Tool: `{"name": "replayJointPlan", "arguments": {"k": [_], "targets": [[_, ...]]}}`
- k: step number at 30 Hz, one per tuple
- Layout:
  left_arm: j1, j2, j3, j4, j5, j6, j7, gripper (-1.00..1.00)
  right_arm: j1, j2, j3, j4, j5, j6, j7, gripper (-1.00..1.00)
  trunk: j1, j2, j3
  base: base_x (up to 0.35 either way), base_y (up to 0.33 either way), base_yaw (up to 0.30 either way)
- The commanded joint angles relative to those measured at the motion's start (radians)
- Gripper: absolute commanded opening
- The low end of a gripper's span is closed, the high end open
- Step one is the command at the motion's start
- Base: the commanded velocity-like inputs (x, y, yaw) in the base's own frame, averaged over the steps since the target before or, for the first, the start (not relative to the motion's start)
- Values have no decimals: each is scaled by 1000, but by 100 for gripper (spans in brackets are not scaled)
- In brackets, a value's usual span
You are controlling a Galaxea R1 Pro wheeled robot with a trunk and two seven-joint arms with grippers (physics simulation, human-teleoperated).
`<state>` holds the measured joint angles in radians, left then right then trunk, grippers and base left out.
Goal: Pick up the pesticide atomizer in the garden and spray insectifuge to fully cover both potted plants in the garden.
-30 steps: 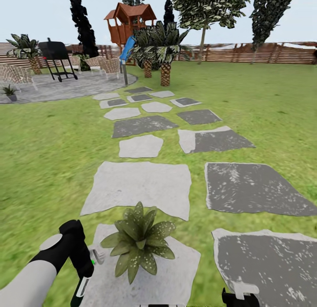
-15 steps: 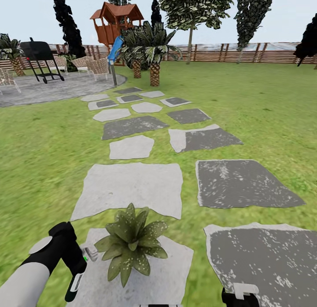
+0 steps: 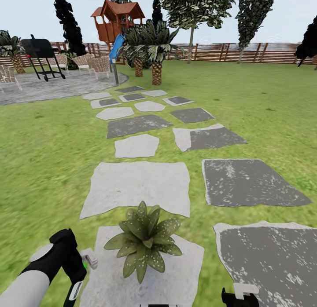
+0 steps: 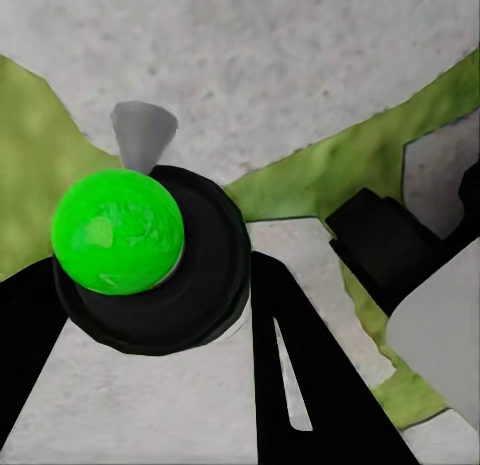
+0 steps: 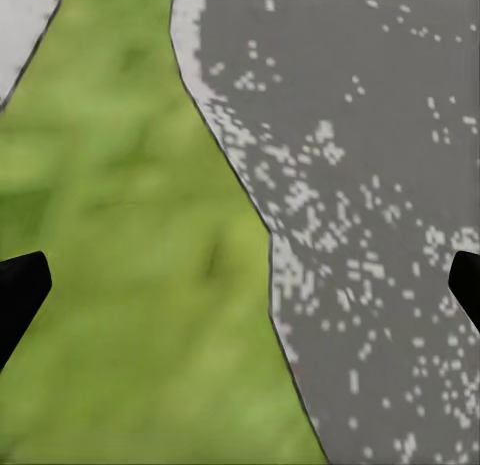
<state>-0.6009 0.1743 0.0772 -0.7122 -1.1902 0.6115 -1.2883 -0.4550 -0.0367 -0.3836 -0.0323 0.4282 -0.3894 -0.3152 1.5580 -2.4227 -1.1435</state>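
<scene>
A potted plant (image 3: 143, 243) with pale-speckled pointed leaves sits on a pale stepping stone (image 3: 176, 276) close in front of me; the leaves hide its pot. Just left of it, my left gripper (image 3: 78, 276) is shut on the pesticide atomizer (image 3: 86, 261). In the left wrist view the atomizer (image 4: 150, 255) is a round dark bottle with a bright green knob and a grey nozzle, held between the black fingers (image 4: 300, 385) of the left gripper (image 4: 150, 285). My right gripper (image 3: 240, 296) is low at the right, open over grass and a dark stone (image 5: 380, 235).
Grey stepping stones (image 3: 140, 188) lead across the lawn to a round paved patch (image 3: 53, 87) with a black grill (image 3: 40, 52) and chairs. Palms (image 3: 154, 47), a wooden playhouse (image 3: 116, 21) and a slatted fence (image 3: 246, 54) stand at the back.
The head view has swung right, then slightly back left. The left gripper stays beside the plant with the atomizer and sits a little lower in the picture.
</scene>
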Motion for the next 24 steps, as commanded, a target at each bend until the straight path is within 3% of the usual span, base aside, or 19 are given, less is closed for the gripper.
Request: {"name": "replayJointPlan", "arguments": {"k": [1, 7, 17, 24], "targets": [[8, -8, 3, 0, 1, 11, 25, -100, -1, 0, -8, 2, 11, -3, -4, 100, 0, 0, -1, 11, 16, 0], [18, -16, 4, 22, 59, 10, 51, -100, -1, 0, -8, 2, 11, -3, -4, 100, 0, 0, -1, 2, 3, 0], [21, -13, 6, 23, 63, 10, 53, -100, -1, -1, -8, 2, 11, -3, -3, 100, 0, 0, -1, 0, 0, -228], [21, -9, 6, 22, 63, 11, 53, -100, -1, 0, -8, 2, 11, -3, -4, 100, 0, 0, -1, -103, -73, -30]]}}
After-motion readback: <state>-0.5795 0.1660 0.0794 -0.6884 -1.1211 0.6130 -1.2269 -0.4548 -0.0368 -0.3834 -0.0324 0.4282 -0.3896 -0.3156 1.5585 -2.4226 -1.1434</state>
